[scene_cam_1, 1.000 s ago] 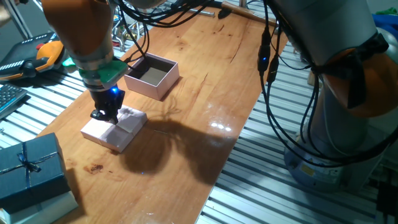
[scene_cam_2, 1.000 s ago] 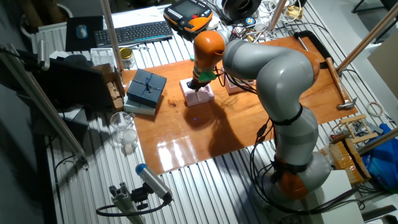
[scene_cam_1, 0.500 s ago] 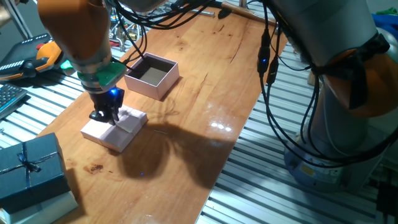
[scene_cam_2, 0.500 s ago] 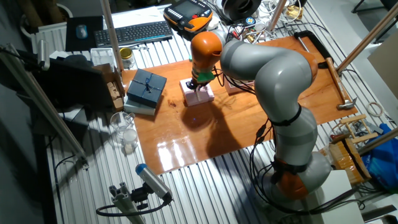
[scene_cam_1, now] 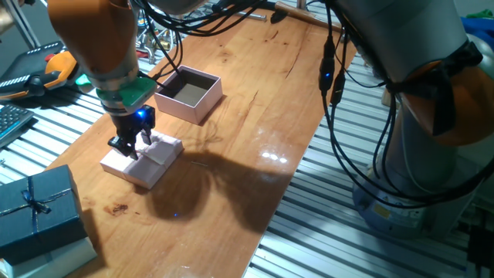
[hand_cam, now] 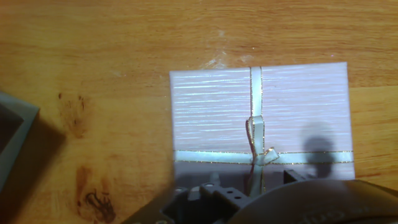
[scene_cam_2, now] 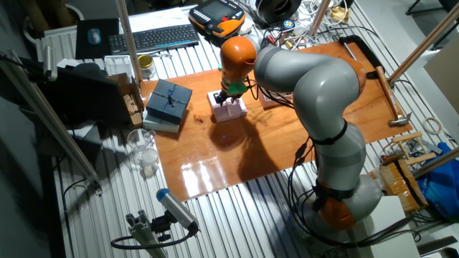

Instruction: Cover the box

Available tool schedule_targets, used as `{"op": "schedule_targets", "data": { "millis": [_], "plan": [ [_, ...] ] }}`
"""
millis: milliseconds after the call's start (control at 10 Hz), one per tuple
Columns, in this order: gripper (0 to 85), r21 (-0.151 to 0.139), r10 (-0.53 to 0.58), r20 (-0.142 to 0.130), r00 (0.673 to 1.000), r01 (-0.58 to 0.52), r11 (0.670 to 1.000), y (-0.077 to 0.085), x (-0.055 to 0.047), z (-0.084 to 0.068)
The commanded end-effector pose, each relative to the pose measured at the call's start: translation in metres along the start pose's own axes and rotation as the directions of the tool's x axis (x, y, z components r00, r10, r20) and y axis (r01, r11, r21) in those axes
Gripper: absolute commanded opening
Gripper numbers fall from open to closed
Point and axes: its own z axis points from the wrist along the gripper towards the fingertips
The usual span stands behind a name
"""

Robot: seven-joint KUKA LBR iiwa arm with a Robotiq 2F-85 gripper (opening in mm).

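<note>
The box [scene_cam_1: 189, 94] is pale pink with low walls and a brownish inside, and it stands open on the wooden table [scene_cam_1: 255, 116]. The flat pink lid [scene_cam_1: 145, 162] with a ribbon cross lies on the table to its front left. It also shows in the hand view [hand_cam: 217, 112] and in the other fixed view [scene_cam_2: 231, 110]. My gripper [scene_cam_1: 127, 147] hangs just over the lid's near side, with its fingers apart and nothing between them. In the hand view the gripper [hand_cam: 252, 186] straddles the ribbon knot [hand_cam: 256, 155]. In the other fixed view the arm hides most of the box.
A dark blue ribboned box [scene_cam_1: 35, 207] stands at the table's left end, also seen in the other fixed view [scene_cam_2: 170, 100]; its corner [hand_cam: 9, 140] shows in the hand view. A keyboard [scene_cam_2: 154, 37] and a pendant [scene_cam_2: 216, 16] lie beyond the table. Cables hang from the arm.
The gripper has shifted slightly over the lid and its fingers now stand apart. The lid and the box have not moved.
</note>
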Motion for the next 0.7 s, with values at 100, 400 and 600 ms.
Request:
{"op": "schedule_targets", "data": {
  "millis": [100, 400, 600],
  "plan": [
    [34.0, 0.006, -0.002, 0.004, 1.0, 0.002, 1.0, 0.0002, -0.0009, 0.0019],
    [34.0, 0.006, 0.001, 0.013, 1.0, -0.001, 1.0, -0.0001, -0.0022, 0.0043],
    [34.0, 0.006, 0.004, 0.015, 1.0, -0.004, 1.0, -0.0013, -0.005, 0.0082]
  ]
}}
